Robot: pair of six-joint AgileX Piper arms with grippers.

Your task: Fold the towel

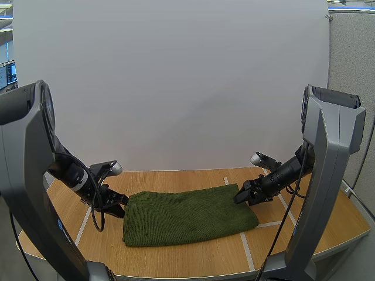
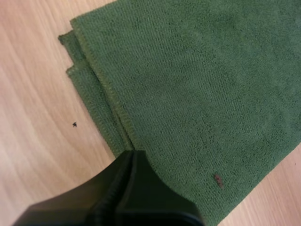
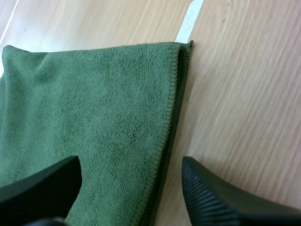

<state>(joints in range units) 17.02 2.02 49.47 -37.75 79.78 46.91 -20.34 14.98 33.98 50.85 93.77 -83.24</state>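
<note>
The fingers (image 3: 211, 197) of the right gripper (image 3: 128, 165) are held apart, with their ribbed faces turned to each other. One is set over the towel (image 3: 94, 108) and the other over bare table (image 3: 244, 94), so that the towel's right edge is straddled. Nothing is pinched between them. The fingers (image 2: 141, 188) of the left gripper (image 2: 132, 153) are pressed together into one dark wedge, closed on nothing, and the tip is brought to the towel's left edge.

The green towel (image 1: 187, 216) is laid flat in the middle of the table (image 1: 176, 257), its long side running left to right. It is already doubled: stacked hemmed edges are seen at its left corner in the left wrist view, and stacked hems are seen along its right edge in the right wrist view.

The cloth is judged to be soft, light and limp, with a napped surface that should be gripped easily and not slip. No damage is to be feared from a firm pinch. A single lifted layer would probably be peeled from the stack, so all layers are best caught together at a hemmed corner or at the edge, low against the table.

A strip of white tape (image 3: 188, 19) is seen on the table just beyond the towel's far right corner.
</note>
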